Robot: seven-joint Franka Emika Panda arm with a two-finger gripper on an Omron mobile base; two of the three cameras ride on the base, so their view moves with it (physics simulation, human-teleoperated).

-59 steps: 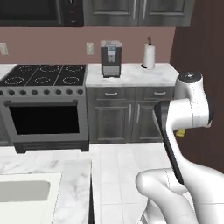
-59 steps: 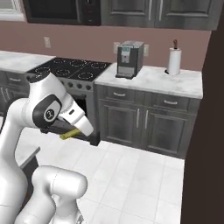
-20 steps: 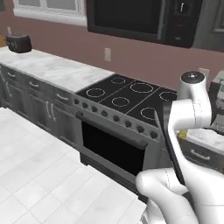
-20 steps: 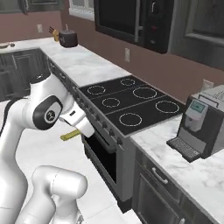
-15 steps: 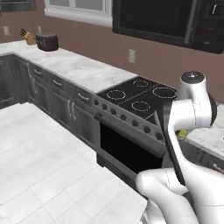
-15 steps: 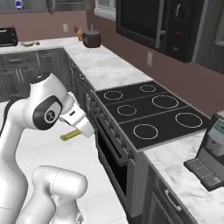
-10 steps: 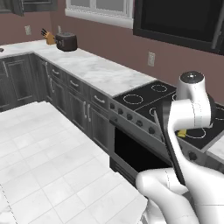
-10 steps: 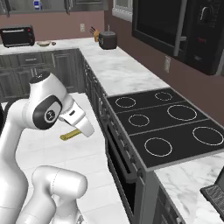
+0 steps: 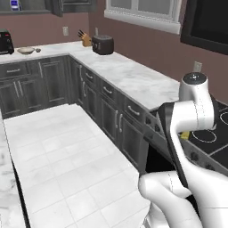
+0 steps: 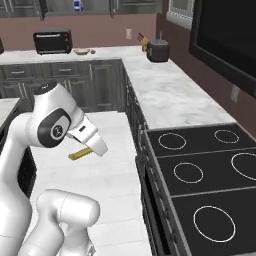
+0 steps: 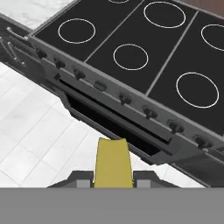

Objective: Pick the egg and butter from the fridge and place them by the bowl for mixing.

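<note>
My gripper (image 11: 113,178) is shut on the butter (image 11: 113,162), a thin yellow stick that juts forward between the fingertips. From the right base view the butter (image 10: 80,154) sticks out to the left of the gripper (image 10: 94,148), held at chest height over the floor. A sliver of the butter (image 9: 183,133) peeks from behind the arm. The tan bowl (image 10: 80,51) sits far off on the back counter, and the same bowl (image 9: 25,50) has a tiny item beside it, too small to tell what it is. The fridge is out of view.
A black cooktop (image 10: 200,170) with an oven front (image 11: 113,124) is close on my right. An L-shaped marble counter (image 9: 133,80) over dark cabinets carries a toaster (image 9: 103,44), a knife block (image 9: 84,40) and a toaster oven (image 10: 51,41). White tiled floor (image 9: 58,156) stretches toward the bowl.
The whole scene has swept sideways as the base turns: stove and coffee machine slid right, and the corner counter with the bowl came into view. Arm and butter keep their pose.
</note>
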